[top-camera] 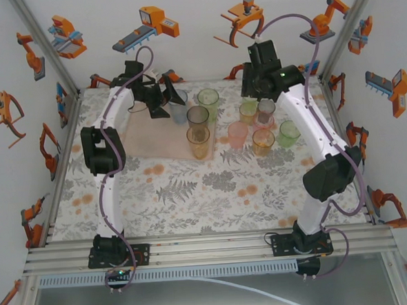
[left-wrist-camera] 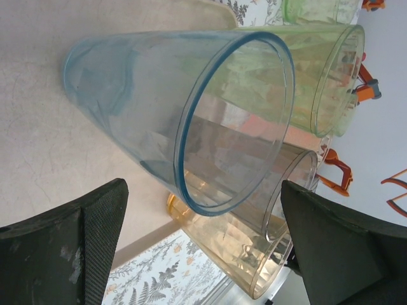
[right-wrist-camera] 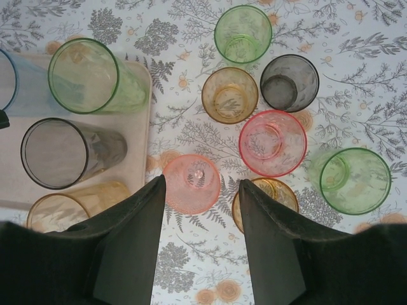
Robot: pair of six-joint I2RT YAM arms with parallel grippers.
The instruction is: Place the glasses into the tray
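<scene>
Cloth (top-camera: 192, 194): nearest you, a flat print of grey ferns and orange blossoms.
Loose glasses (right-wrist-camera: 272, 143): seven tapered, see-through plastic tumblers stand on the cloth to your right, tinted pink, amber, green and smoky grey. One amber rim is half hidden behind a finger.
Right gripper (right-wrist-camera: 202, 187): its dark, blunt fingers (right-wrist-camera: 127, 241) stand moderately parted above a pale pink tumbler (right-wrist-camera: 192, 184), pinching nothing. You cannot tell whether that tumbler sits base-up.
Tray (top-camera: 151, 140): pale pink, matte, low-rimmed, with rounded corners.
Glasses in tray: the orange tumbler (top-camera: 198, 142) is nearest you, then the grey tumbler (top-camera: 198, 117), then the green tumbler (top-camera: 208, 99) and the blue tumbler (top-camera: 178, 107) at the far edge, all upright.
Left gripper (left-wrist-camera: 203, 190): spread wide, with textured black pads (left-wrist-camera: 95, 241) either side of the blue tumbler and apart from its walls as far as you can see. From above, it hides that tumbler's left side.
</scene>
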